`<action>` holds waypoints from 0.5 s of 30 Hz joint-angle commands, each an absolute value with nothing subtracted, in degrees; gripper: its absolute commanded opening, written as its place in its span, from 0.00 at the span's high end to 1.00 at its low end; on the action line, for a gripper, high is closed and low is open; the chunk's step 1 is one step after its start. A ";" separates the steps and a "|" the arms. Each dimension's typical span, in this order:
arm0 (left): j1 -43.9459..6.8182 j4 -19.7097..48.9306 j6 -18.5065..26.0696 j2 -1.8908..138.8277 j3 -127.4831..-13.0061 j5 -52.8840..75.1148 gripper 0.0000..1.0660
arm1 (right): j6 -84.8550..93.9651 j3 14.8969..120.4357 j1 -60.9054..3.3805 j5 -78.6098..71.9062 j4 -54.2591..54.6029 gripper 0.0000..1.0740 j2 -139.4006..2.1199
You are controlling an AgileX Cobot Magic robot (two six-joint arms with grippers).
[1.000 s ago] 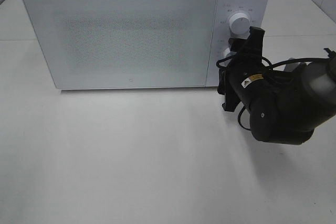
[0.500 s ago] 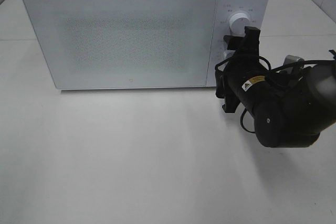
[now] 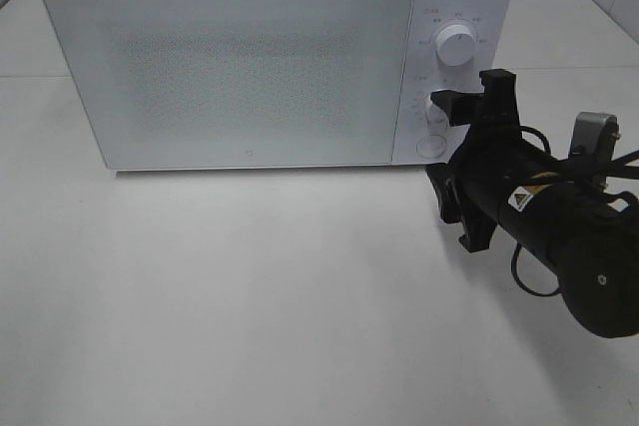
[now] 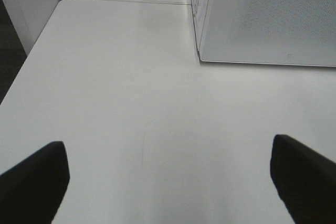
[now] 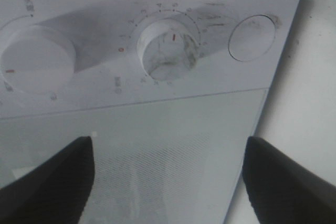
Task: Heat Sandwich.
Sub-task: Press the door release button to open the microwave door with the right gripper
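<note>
No sandwich shows. The microwave (image 3: 240,67) is shut, so it may be inside. The right gripper (image 5: 168,177), jaws apart and empty, faces the lower dial (image 5: 169,48). Likely step: backing off after setting the time. Centre the jaws around that dial, close squarely, and twist without slipping. The left gripper (image 4: 168,182) hangs released over the surface (image 4: 131,77).
</note>
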State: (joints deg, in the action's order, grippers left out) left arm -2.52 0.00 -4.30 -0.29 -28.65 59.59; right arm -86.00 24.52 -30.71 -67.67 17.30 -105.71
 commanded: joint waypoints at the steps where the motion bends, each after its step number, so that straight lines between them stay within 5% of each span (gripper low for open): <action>1: -2.41 0.74 -4.24 -1.78 -28.48 59.36 0.08 | -82.39 23.03 -30.60 -61.65 14.15 0.29 -101.99; 15: -2.41 0.74 -4.24 -1.78 -28.48 59.36 0.08 | -50.48 25.50 -30.42 -29.11 14.44 0.29 -86.63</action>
State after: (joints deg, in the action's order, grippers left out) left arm -2.52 0.00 -4.30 -0.29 -28.65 59.59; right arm -54.09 25.10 -30.42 -30.25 14.55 -87.38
